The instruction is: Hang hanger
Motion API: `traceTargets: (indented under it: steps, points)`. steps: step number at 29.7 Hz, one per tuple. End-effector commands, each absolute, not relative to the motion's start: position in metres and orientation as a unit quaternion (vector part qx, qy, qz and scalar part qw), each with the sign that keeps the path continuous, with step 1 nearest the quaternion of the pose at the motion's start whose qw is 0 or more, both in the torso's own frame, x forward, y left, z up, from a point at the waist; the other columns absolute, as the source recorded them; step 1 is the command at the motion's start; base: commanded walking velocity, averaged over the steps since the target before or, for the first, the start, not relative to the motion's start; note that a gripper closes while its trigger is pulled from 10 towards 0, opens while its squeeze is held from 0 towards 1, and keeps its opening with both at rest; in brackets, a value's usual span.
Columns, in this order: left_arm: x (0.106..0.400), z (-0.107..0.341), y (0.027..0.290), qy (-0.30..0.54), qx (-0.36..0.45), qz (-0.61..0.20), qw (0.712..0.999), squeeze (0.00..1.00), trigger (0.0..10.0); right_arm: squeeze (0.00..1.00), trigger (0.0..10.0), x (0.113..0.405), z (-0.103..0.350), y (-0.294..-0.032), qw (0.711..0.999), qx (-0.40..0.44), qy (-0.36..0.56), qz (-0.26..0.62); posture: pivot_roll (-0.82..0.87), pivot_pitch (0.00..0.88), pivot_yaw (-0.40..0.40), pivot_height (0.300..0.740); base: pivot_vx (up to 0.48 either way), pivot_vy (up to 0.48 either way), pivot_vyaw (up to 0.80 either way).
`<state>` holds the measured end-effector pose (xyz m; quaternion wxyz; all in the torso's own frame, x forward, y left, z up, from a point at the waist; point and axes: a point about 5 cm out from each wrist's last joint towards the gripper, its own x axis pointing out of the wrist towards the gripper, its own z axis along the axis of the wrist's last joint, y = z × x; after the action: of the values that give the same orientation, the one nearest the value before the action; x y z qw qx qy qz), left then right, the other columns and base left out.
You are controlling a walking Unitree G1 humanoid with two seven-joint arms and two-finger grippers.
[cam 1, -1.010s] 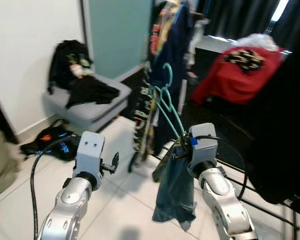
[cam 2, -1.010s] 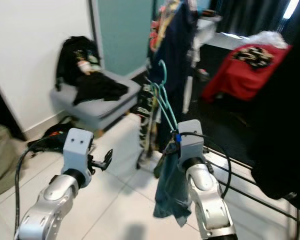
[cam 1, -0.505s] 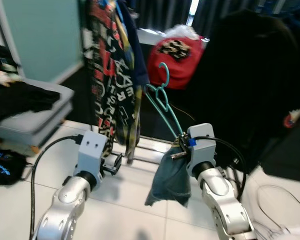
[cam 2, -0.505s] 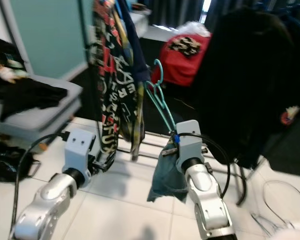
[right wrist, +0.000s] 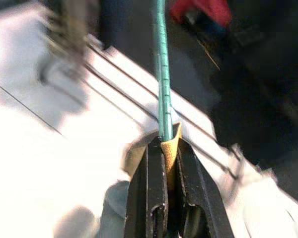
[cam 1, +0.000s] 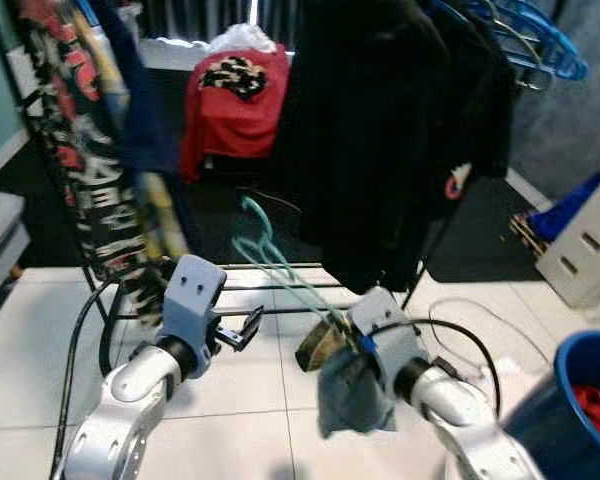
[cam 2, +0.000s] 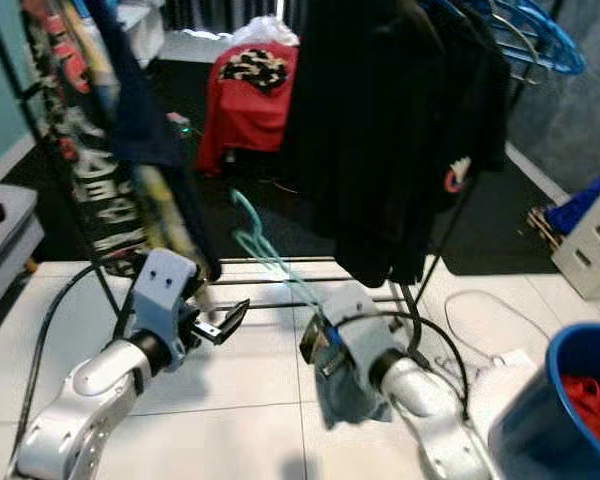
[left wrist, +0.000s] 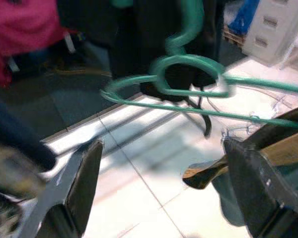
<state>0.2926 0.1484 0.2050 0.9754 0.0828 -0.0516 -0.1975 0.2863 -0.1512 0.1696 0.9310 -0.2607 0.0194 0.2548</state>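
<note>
My right gripper has its jaws pinched tight on the teal plastic hanger, with a tan strip of cloth caught between the black fingers along with it; my left gripper has its jaws spread wide with nothing between them.

Working down from the biggest thing: the black metal clothes rack stands right in front of me on the white tiled floor, its low rails running along the floor where the tiles meet the dark carpet. A heavy black garment hangs from it toward the rack's right end, with a cluster of bright blue hangers bunched at the far right of the top. Patterned, multicoloured clothes hang at the left end. Behind the rack a red cloth is draped over something. A blue tub sits at the floor's right edge, beside a white chest of drawers.

The hanger itself is low, in front of the lower part of the hanging clothes, tilted with its hook pointing up and away toward the rack's middle. A small grey-blue denim garment droops from it, hanging beside my right wrist.

As I judge it, the carrying part looks finished: I am facing the rack with the hanger in hand. What remains is the actual hanging. The hook is not on any rail, so I have to raise it to the top bar, find a gap between the clothes, seat it, and let go.
</note>
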Motion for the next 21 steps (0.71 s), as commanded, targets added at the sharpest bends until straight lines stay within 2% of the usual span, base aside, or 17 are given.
traceTargets:
  steps: [1,2,4,6,8,9,12,16,21]
  points:
    - [0.291,0.203,0.146,-0.051,0.08,-0.219,0.971,0.0,10.0,0.0,10.0,0.282,0.178,-0.155,0.929,-0.268,0.006,0.256,-0.1,0.197,-0.076,0.74,0.0,0.0,-0.74]
    - [0.291,0.203,0.146,-0.051,0.08,-0.219,0.971,0.0,10.0,0.0,10.0,0.282,0.178,-0.155,0.929,-0.268,0.006,0.256,-0.1,0.197,-0.076,0.74,0.0,0.0,-0.74]
    - [0.295,0.203,0.153,-0.045,0.095,-0.233,0.967,0.0,10.0,0.0,10.0,0.281,0.197,-0.179,0.923,-0.299,-0.017,0.243,-0.12,0.193,-0.054,0.74,0.0,0.0,-0.29]
    - [0.295,0.203,0.153,-0.045,0.095,-0.233,0.967,0.0,10.0,0.0,10.0,0.281,0.197,-0.179,0.923,-0.299,-0.017,0.243,-0.12,0.193,-0.054,0.74,0.0,0.0,0.0]
    - [0.298,0.203,0.16,-0.036,0.104,-0.251,0.962,0.0,10.0,0.0,10.0,0.279,0.228,-0.19,0.915,-0.312,-0.065,0.249,-0.13,0.186,-0.038,0.74,0.0,0.0,0.0]
    - [0.298,0.203,0.16,-0.036,0.104,-0.251,0.962,0.0,10.0,0.0,10.0,0.279,0.228,-0.19,0.915,-0.312,-0.065,0.249,-0.13,0.186,-0.038,0.74,0.0,0.0,0.0]
    - [0.3,0.204,0.164,-0.026,0.084,-0.28,0.956,0.0,10.0,0.0,10.0,0.271,0.269,-0.182,0.901,-0.28,-0.124,0.308,-0.12,0.168,-0.029,0.74,0.0,0.0,0.0]
    - [0.296,0.203,0.16,-0.017,0.075,-0.323,0.943,0.0,10.0,0.0,10.0,0.265,0.279,-0.17,0.886,-0.26,-0.136,0.36,-0.12,0.163,-0.028,0.74,0.0,0.0,0.0]
    - [0.294,0.201,0.152,-0.011,0.075,-0.343,0.936,0.0,10.0,0.0,10.0,0.266,0.287,-0.161,0.881,-0.231,-0.156,0.382,-0.12,0.163,-0.027,0.74,0.0,0.0,0.0]
